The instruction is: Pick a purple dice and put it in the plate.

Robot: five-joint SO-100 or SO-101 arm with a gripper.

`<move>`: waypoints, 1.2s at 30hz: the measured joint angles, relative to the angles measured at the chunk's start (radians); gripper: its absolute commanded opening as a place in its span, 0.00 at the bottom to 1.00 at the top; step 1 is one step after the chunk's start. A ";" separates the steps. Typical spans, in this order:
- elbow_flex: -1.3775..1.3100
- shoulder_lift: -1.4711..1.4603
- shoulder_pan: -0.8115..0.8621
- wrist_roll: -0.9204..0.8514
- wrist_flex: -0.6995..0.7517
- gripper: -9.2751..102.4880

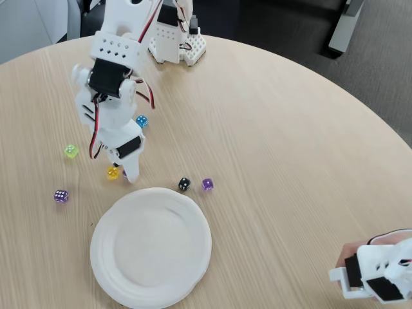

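Fixed view: arm bent down, gripper [127, 174] beside yellow die [112, 172]

Surface: round table [290, 148] of pale wood-grain laminate, its curved edge running from top centre to right | Floor: dark grey, visible beyond the edge at upper right | Furniture: light grey base or leg [344, 29] at top right corner | Light: even, diffuse, with soft shadows
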 measured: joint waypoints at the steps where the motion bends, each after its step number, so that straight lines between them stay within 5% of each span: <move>1: 0.000 0.000 0.000 0.000 0.000 0.22; 13: 0.000 0.000 0.000 0.006 0.002 0.08; 36: -0.275 0.049 0.005 0.051 0.003 0.08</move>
